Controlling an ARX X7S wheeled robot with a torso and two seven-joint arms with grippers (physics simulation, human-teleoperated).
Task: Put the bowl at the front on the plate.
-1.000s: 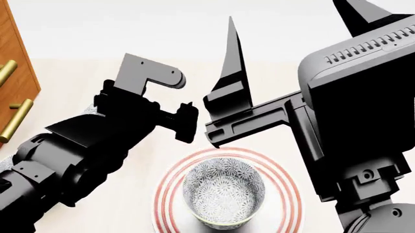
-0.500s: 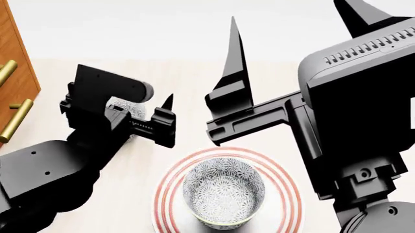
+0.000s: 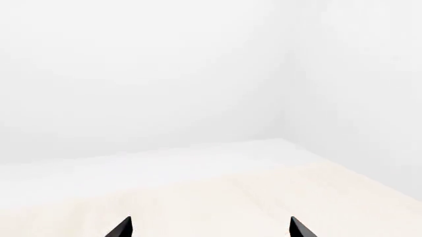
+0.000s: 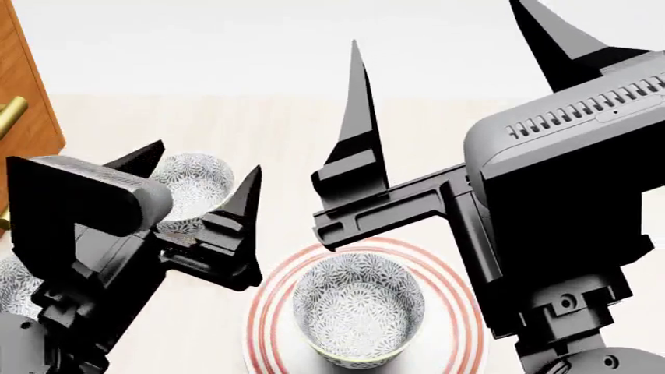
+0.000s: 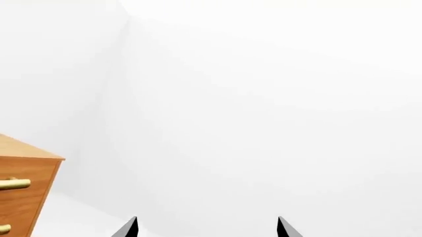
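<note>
The bowl (image 4: pixel 359 308), white with a dense grey-blue floral pattern, stands upright in the middle of the red-ringed white plate (image 4: pixel 268 312) at the near edge of the head view. Neither gripper touches it. My left gripper (image 4: pixel 208 156) hovers to the left of the plate, open and empty, its fingers pointing away from me. My right gripper (image 4: pixel 434 23) is raised above and beyond the plate, also open and empty. The left wrist view shows only the two fingertips of the left gripper (image 3: pixel 210 222) over bare tabletop. In the right wrist view the right gripper (image 5: pixel 207 222) faces a white wall.
A second patterned bowl (image 4: pixel 198 183) sits on the table just beyond my left gripper's fingers. A third bowl (image 4: pixel 12 284) peeks out at the far left, behind the left arm. A wooden cabinet (image 4: pixel 26 86) with brass handles stands at the left edge and also shows as the cabinet (image 5: pixel 26 197).
My left arm has pulled back toward me and turned its gripper to point away, uncovering the bowl behind it. The right gripper has shifted slightly down and left. Bowl and plate have not moved.
</note>
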